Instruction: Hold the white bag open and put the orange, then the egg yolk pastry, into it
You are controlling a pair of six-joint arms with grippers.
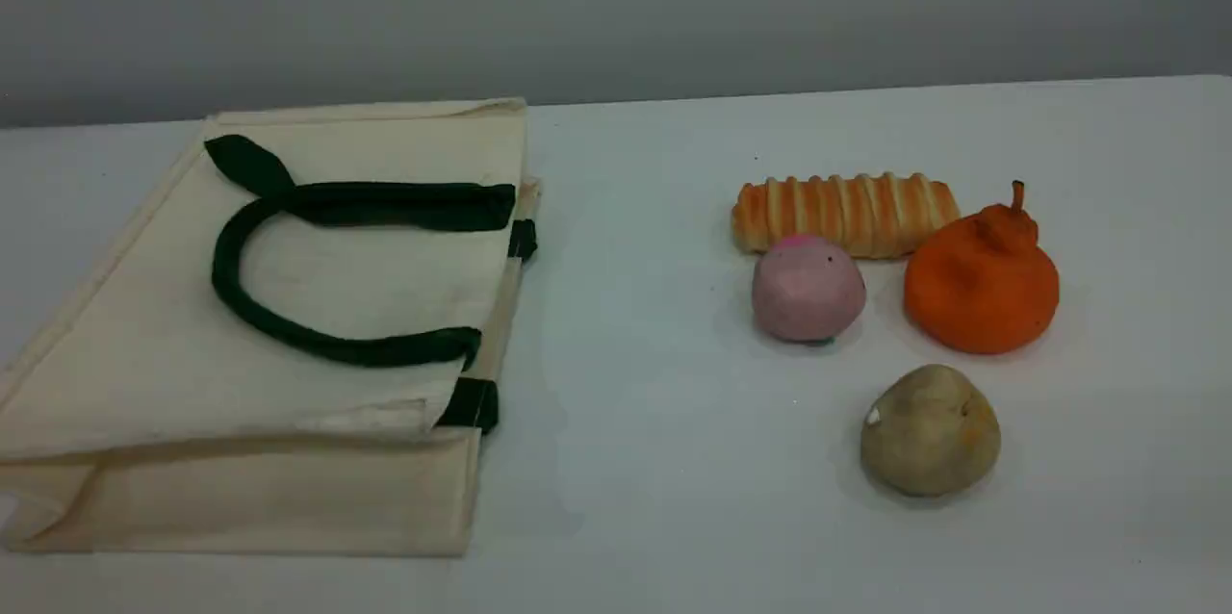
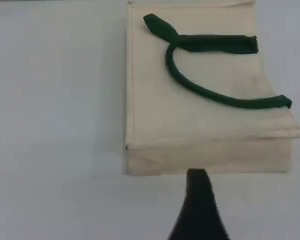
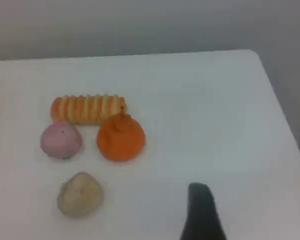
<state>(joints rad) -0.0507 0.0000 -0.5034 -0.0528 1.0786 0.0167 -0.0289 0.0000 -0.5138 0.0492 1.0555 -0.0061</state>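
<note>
The white bag point(image 1: 144, 354) lies flat on the left of the table, its mouth facing right, and its dark green handle point(image 1: 226, 292) curls on top. To the right sit the orange point(image 1: 982, 282) and, nearer the camera, the tan egg yolk pastry point(image 1: 929, 431). No arm shows in the scene view. One dark fingertip point(image 2: 197, 176) of my left gripper hangs just short of the bag point(image 2: 155, 100). My right gripper's fingertip point(image 3: 200, 192) hovers right of the pastry point(image 3: 80, 194) and below the orange point(image 3: 121, 139). Neither gripper holds anything.
A long striped bread roll point(image 1: 847, 210) lies behind the orange, and a pink ball point(image 1: 807, 290) sits to the orange's left. The table's right edge point(image 3: 285, 125) runs close by in the right wrist view. A grey wall stands behind the table.
</note>
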